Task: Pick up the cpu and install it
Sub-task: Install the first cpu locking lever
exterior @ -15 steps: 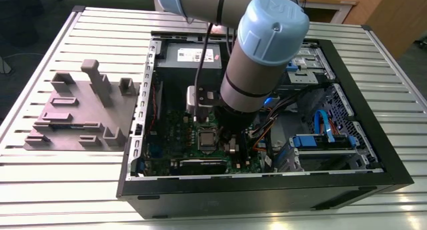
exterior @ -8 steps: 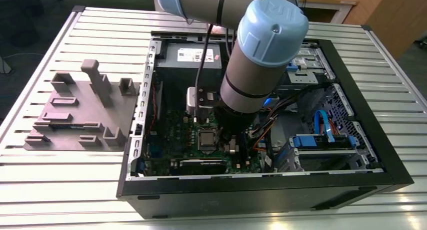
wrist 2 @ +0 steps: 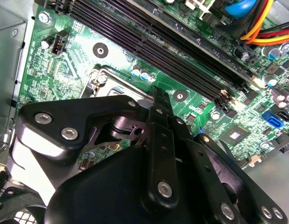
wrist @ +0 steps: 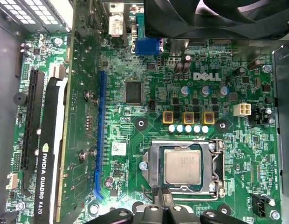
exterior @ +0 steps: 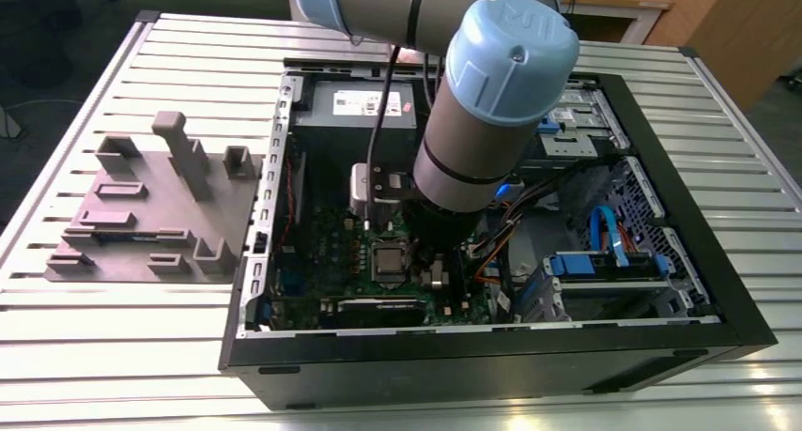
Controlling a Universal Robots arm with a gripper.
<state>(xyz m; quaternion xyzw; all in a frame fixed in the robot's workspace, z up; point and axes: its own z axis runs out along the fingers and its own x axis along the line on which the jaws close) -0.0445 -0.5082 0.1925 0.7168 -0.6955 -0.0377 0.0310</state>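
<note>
Exterior view's left: grey moulded plate (exterior: 138, 224) flat on the slatted table (exterior: 701, 121), just beside the open computer case (exterior: 501, 365). Presumably a parts holder, set within the arm's reach. I can't make out any chip on it.

Middle: case lying on its side, open face up, so the board can be reached from above. Grey box with a white label (exterior: 363, 102) at the far end. The arm (exterior: 483, 121) goes steeply down into the case over the socket (exterior: 389, 259).

First wrist view: the cpu (wrist: 182, 167) lies flat inside the socket's silver frame (wrist: 214, 168), metal top up and square to the frame. It looks seated. Whether the frame is latched over it, I can't say.

The gripper (wrist: 162, 192) sits just beside the socket's near edge, apart from the chip. Its fingers (wrist: 157, 198) look pressed together with nothing between them: clenched and empty. Touching the frame or only close above it, I can't tell.

Exterior view's right: blue cables (exterior: 614, 234) and drive bays, well apart from the work.
</note>
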